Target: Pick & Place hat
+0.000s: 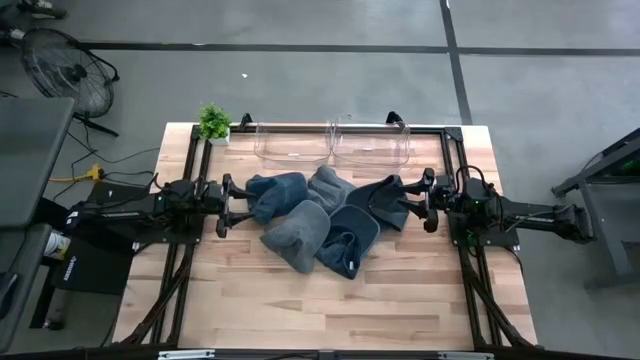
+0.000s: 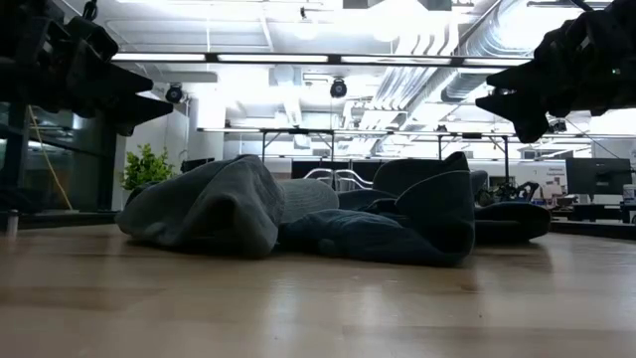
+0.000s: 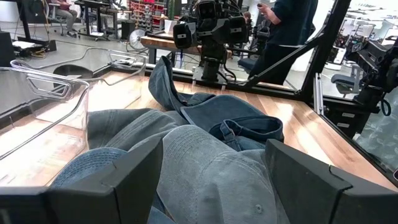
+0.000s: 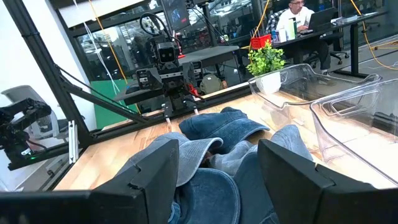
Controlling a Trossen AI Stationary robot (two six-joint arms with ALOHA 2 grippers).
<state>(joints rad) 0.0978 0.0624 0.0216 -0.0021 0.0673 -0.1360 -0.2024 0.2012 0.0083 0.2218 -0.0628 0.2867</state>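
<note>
The left tool (image 1: 232, 203) is hovering open just beside the hats (image 1: 310, 220), which are lying heaped on the bench (image 1: 300, 310) between both tools. The right tool (image 1: 420, 200) is waiting open opposite. Pinching one brim only should be lifting a single hat cleanly.

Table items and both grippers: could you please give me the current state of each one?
left gripper: open, empty, at the left end of the hat pile.
right gripper: open, empty, at the right end of the pile.
hats: heaped mid-table, overlapping, none held.
left clear bin: upright, nothing visible inside.
right clear bin: upright, nothing visible inside.
potted plant: upright at the table's back left corner.
</note>
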